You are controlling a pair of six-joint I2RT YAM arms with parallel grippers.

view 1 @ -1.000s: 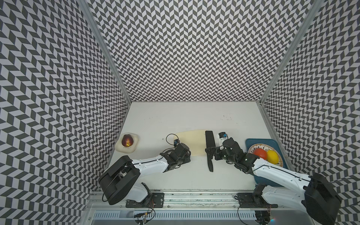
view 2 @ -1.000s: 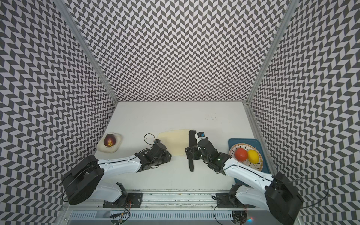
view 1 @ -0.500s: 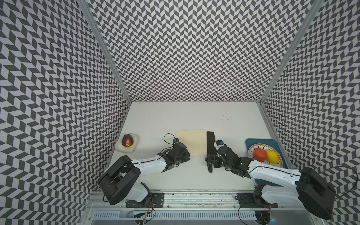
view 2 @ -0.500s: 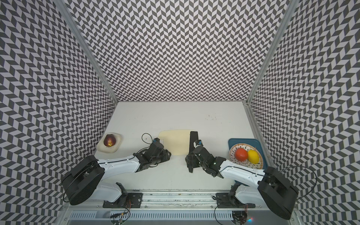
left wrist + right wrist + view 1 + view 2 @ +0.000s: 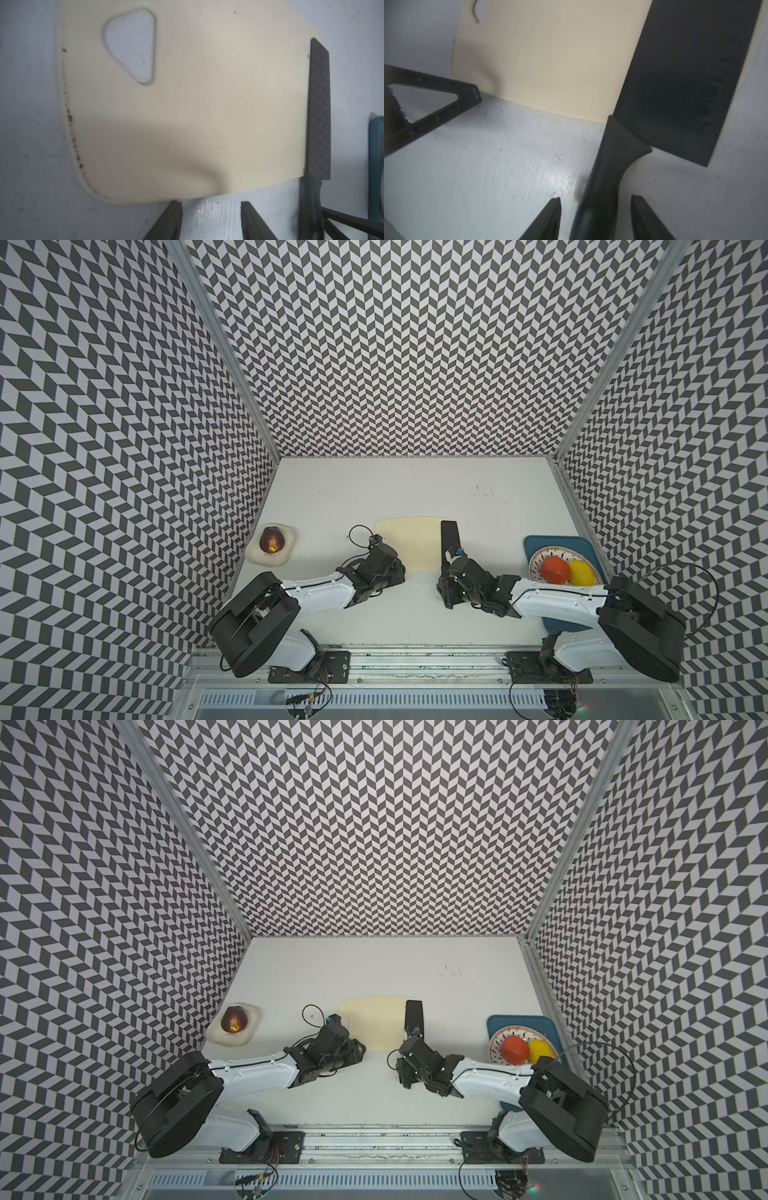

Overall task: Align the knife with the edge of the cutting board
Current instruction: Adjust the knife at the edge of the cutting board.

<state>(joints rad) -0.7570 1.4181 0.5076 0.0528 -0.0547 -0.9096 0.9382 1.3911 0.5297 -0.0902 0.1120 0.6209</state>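
knife (image 5: 450, 540): blade on board (image 5: 409, 543) right end, roughly along its edge, handle (image 5: 609, 164) overhanging onto worktop (image 5: 415, 614) | right jaws: narrow, straddling handle for a grip, seemingly not touching it | left jaws: part open, empty, beside board's near edge, likely to steady it

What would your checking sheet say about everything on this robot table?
Surface: white table, faintly scuffed.
Job's things: knife blade lies along the cutting board edge nearest the blue tray; its handle juts off the board.
Clutter: dark red fruit on a white dish; red fruit and yellow fruit in a bowl on the tray.
Grippers: left gripper open, empty, beside the board; right gripper open, straddling the knife handle.
Cables: looped wire at the left wrist.
Surroundings: chevron-patterned walls.
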